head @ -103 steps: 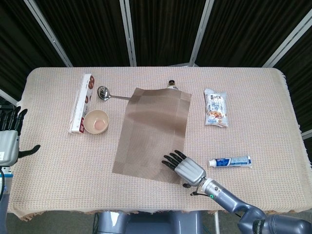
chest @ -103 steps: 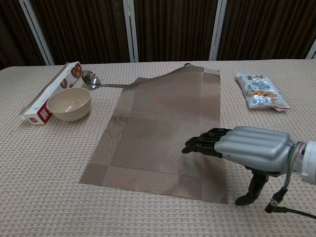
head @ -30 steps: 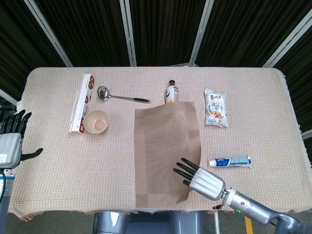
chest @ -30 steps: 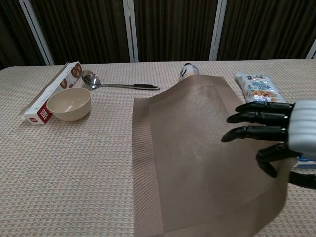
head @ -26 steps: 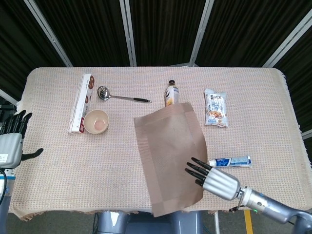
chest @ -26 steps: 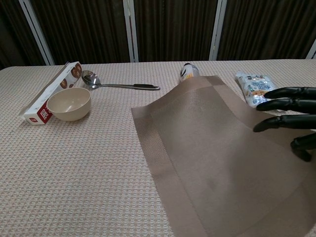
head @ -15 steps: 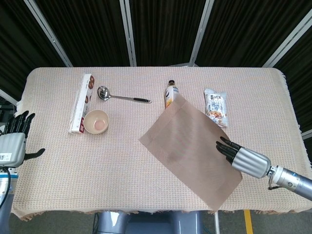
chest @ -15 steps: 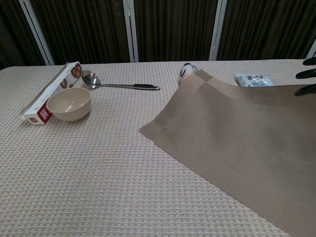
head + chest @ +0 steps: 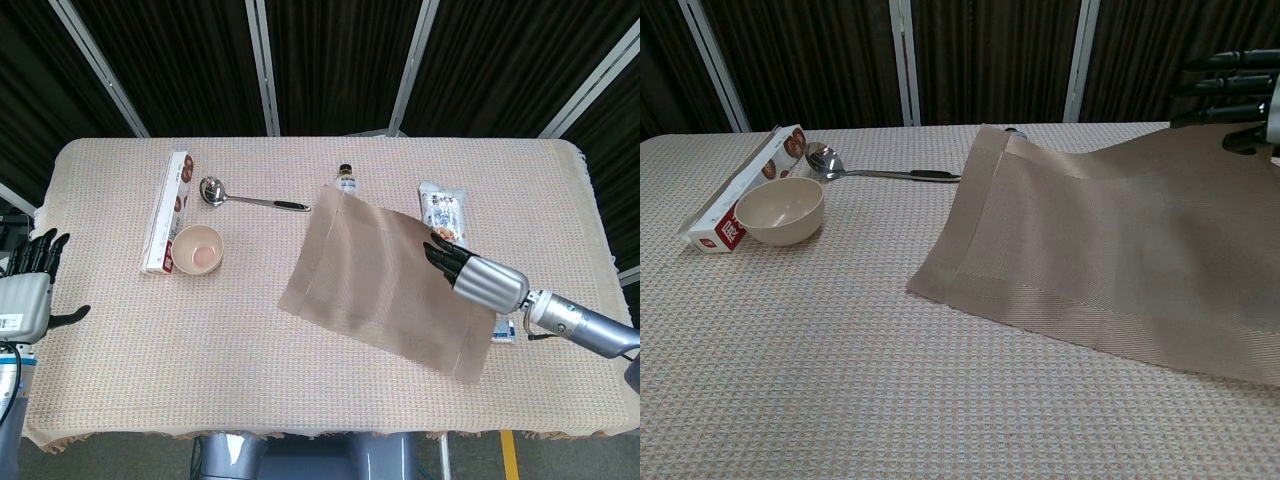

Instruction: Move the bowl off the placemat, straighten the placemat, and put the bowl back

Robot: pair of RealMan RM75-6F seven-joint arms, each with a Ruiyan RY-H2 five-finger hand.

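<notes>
Head view shows the right hand (image 9: 472,277) holding the placemat's (image 9: 375,283) raised 3 o'clock edge, mat askew mid-bench, bowl (image 9: 198,248) off it toward 9 o'clock, left hand (image 9: 30,290) empty and spread; more swinging could topple the bottle (image 9: 345,179).

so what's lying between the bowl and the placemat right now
Nothing: in both head and chest views the stretch from the bowl to the near edge of the placemat is bare tablecloth. The ladle lies farther back.
</notes>
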